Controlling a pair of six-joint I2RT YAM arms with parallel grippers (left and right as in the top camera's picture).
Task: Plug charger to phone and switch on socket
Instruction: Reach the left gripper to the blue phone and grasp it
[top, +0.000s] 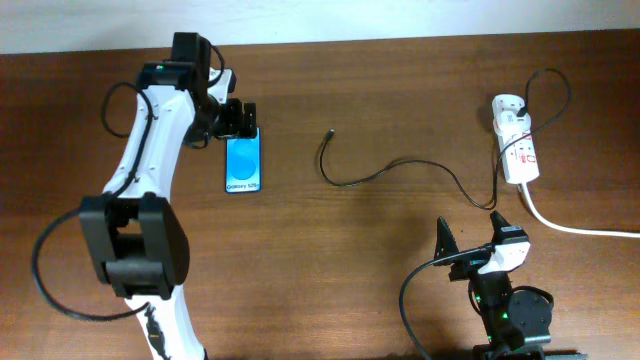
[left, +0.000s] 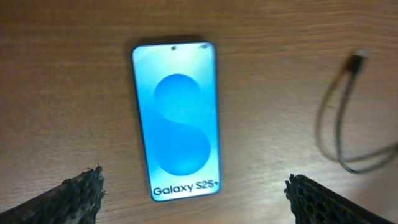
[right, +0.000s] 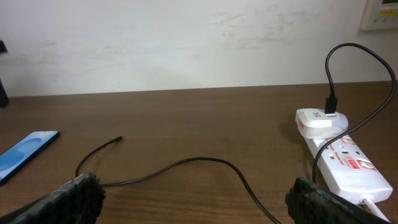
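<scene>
Dark brown wood of the table (top: 400, 60) ran under everything, with a pale wall behind it in the right wrist view. On it the phone (top: 244, 165) lay flat, screen up and lit blue, over on the left side. The charger (top: 400, 162) snaked across the middle, and its connector tip (top: 331, 131) rested loose on the wood, near the phone but clearly apart from it. Its other end rose to the white plug block (top: 508, 108) seated in the socket (top: 522, 152) at the far right.

By my reading, the task proper had not begun: nothing was plugged into the phone, and the switch remained to be pressed (whether it was on or off was too small to tell).

The left gripper (top: 240, 122) hovered over the phone's far end, jaws spread wide to either side of it and gripping nothing. The right gripper (right: 198, 198) was held high near the table's front edge, facing the cable, jaws likewise wide apart and empty.
</scene>
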